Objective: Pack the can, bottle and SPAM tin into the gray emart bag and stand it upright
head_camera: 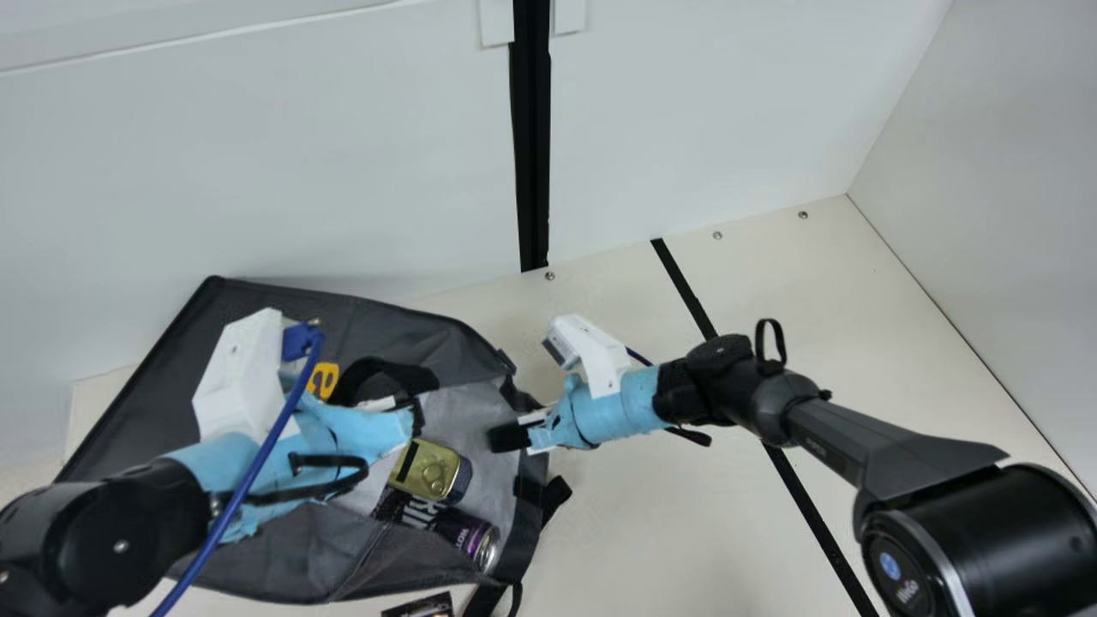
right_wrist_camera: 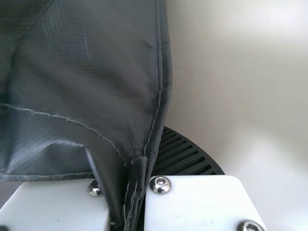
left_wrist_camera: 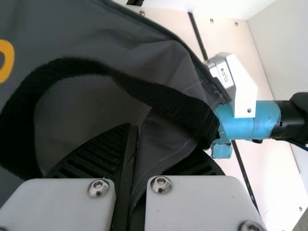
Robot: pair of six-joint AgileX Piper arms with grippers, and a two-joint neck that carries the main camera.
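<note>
Bag (head_camera: 411,334) lying down, lettering part-hidden by left arm | SPAM tin (head_camera: 428,470), can (head_camera: 477,542) in its mouth | left gripper (head_camera: 415,422), right gripper (head_camera: 507,439): both clamped on bag fabric | 1 dark item (head_camera: 422,608) cut off, unidentifiable

- We have the emart bag (head_camera: 283,557) lying on the counter (head_camera: 720,531), its mouth toward our right.
- Inside the bag's mouth we see the SPAM tin (head_camera: 428,470).
- Also in the bag's mouth, on our side of the tin, lies the can (head_camera: 470,536).
- On the bag's far panel rests a handle (head_camera: 390,370).
- A strap (head_camera: 555,499) sticks out right of the bag.
- Before the bag lies an item (head_camera: 422,608) we cannot identify.
- Behind the bag stands a wall (head_camera: 343,171).
</note>
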